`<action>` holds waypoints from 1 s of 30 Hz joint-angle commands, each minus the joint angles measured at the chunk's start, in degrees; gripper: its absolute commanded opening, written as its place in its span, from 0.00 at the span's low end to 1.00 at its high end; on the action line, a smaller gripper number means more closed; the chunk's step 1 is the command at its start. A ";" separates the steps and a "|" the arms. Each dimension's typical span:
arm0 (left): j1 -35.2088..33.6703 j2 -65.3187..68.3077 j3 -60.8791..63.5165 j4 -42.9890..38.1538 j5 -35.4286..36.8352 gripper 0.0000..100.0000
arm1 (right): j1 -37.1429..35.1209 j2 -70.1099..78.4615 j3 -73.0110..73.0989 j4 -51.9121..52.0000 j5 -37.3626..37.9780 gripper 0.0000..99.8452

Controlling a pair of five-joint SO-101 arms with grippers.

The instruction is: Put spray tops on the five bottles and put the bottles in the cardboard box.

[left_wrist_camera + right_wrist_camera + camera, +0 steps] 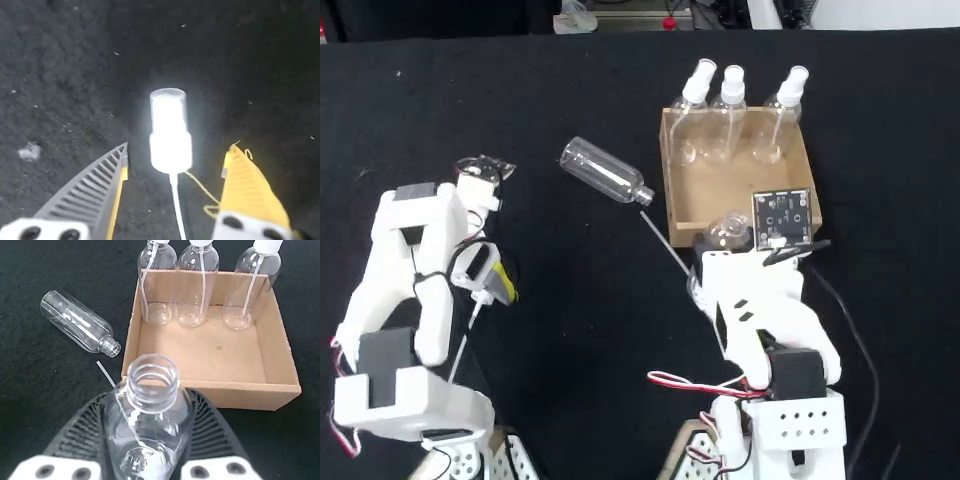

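If the left gripper closes crooked, the spray top could slip or pop away. The jaws are wide open, one on each side of it, and hold nothing. The top is white with a thin tube and sits well apart from the cardboard box. The right gripper squeezes a clear open bottle, upright just outside the box. Three topped bottles stand inside, and another bottle lies beside it.
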 commanded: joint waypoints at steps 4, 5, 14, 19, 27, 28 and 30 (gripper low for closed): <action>0.92 5.98 -12.79 8.53 0.09 0.30 | -0.88 -1.27 -0.22 -0.62 -0.35 0.01; 1.45 7.12 -15.16 10.81 0.09 0.30 | -0.88 -1.27 -0.22 -0.62 -0.35 0.01; 2.42 18.99 -26.95 14.77 0.09 0.29 | -0.70 -1.27 -0.22 -0.62 -0.35 0.01; 2.42 21.98 -28.53 14.86 0.09 0.18 | -0.79 -1.27 -0.13 -0.62 -0.35 0.01; 4.88 22.59 -28.26 14.86 0.00 0.17 | -0.79 -1.27 -0.13 -0.62 -0.35 0.01; 5.41 22.68 -28.18 14.86 0.00 0.18 | -0.79 -1.27 -0.13 -0.62 -0.35 0.01; 6.11 22.95 -28.09 14.86 0.00 0.18 | -0.79 -1.27 -0.13 -0.62 -0.35 0.01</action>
